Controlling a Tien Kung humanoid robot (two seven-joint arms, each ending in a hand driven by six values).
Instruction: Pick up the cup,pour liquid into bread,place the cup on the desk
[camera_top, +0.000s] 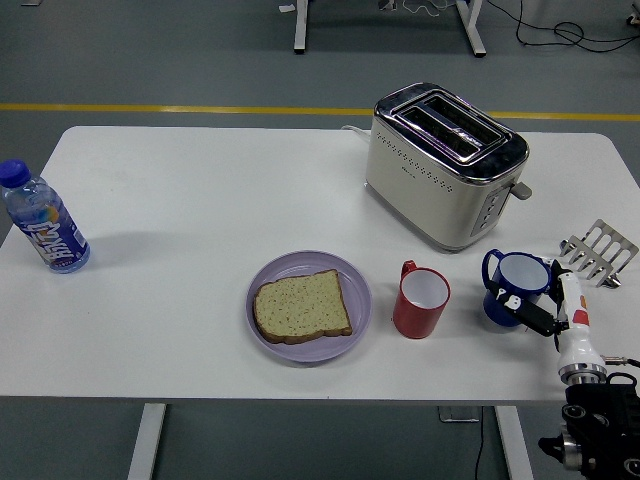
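Setting: grey workshop floor with a yellow line, white table (200, 200) in front, its near edge at the bottom of the view.

Item 1, blue cup (512, 288): upright just above the table near the right edge, white inside, handle turned to its left. The right hand (552, 312) reaches in from the lower right corner, and its fingers (528, 310) lie against the cup's near side. Whether they are truly clenched round it or only touching, I cannot tell from here.

Item 2, red cup (420, 302): upright, just left of the blue one, apart from it.

Item 3, slice of bread (301, 306): flat on a lilac plate (352, 275), left of the red cup.

Item 4, toaster (444, 165): behind both cups. A small metal rack (597, 251) sits at the far right, close behind the hand.

Item 5, water bottle (42, 228): far left, well apart.

Left arm: not in view.

Handling note, as I judge it: the step is the setting down of the blue cup. Keep the fingers firmly round its body while lowering it, bring it down straight and level, and keep it clear of the red cup. Let go only once it rests on the table.
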